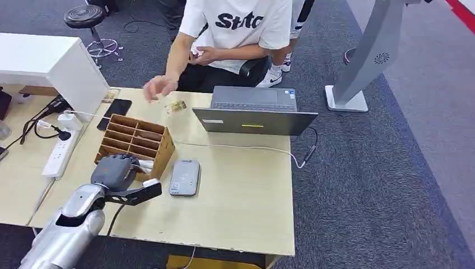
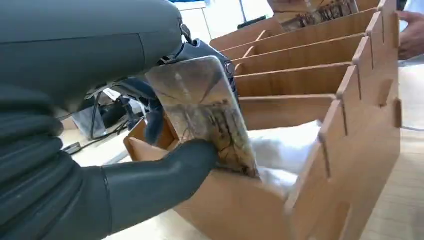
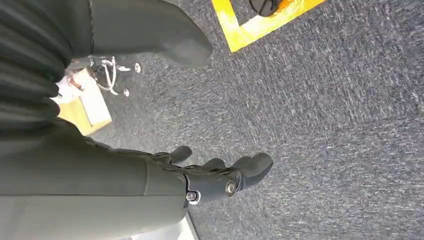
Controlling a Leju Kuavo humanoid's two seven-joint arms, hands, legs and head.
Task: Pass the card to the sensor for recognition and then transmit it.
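My left hand (image 1: 116, 170) pinching a card (image 2: 205, 115) over the wooden slotted organizer (image 1: 137, 143) near the table's (image 1: 241, 196) front-left edge; my right hand (image 3: 220, 175) empty, fingers apart.

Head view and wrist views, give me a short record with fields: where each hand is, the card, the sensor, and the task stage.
left hand: at the near end of the wooden rack, holding the card
card: pinched between thumb and fingers, partly inside the rack slot
right hand: hanging over the carpet, holding nothing, fingers apart
sensor: grey, flat on the table, beside the rack
task stage: card not yet at the sensor
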